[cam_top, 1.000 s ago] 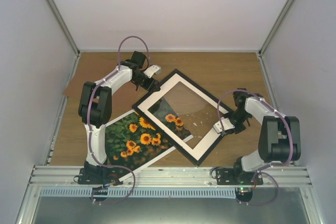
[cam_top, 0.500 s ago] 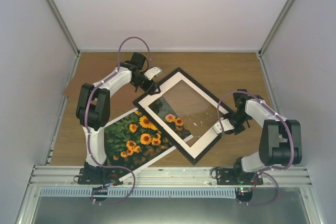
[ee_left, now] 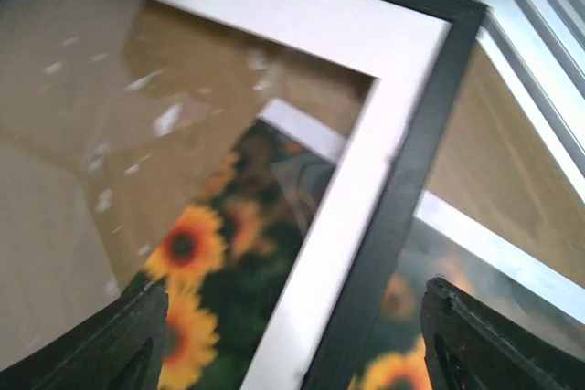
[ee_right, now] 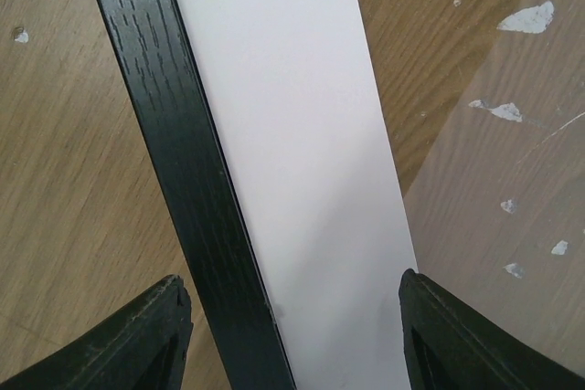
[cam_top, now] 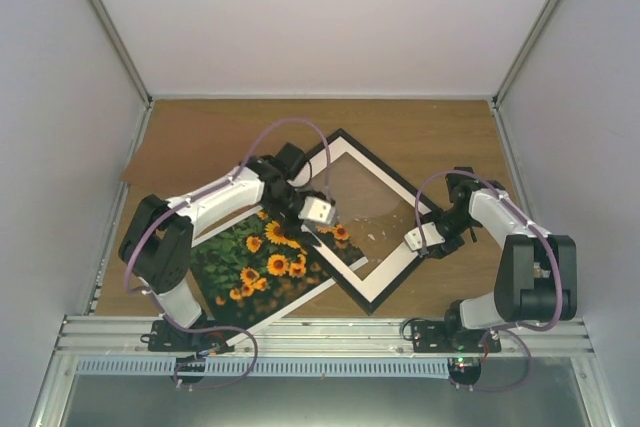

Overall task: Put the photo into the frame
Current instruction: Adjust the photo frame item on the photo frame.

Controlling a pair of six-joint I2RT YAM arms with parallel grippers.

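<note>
Both wide open, nothing held. Left hand (cam_top: 320, 211) hovers over the frame's (ee_right: 183, 152) left-side window. The right hand (cam_top: 418, 239) straddles the frame's right rail plus the white mat (ee_right: 292, 152). The photo (cam_top: 250, 267) lies flat on the counter (cam_top: 450, 132) left of the frame, one corner tucked under it. Risks: dragging the frame could crease that pinned corner. If the right hand closes, it may pinch mat and rail together and skew the mat.

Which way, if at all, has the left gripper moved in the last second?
Yes. In the top view the left gripper has swung away from the far edge of the table, toward the arm bases and rightward, ending above the frame.
</note>
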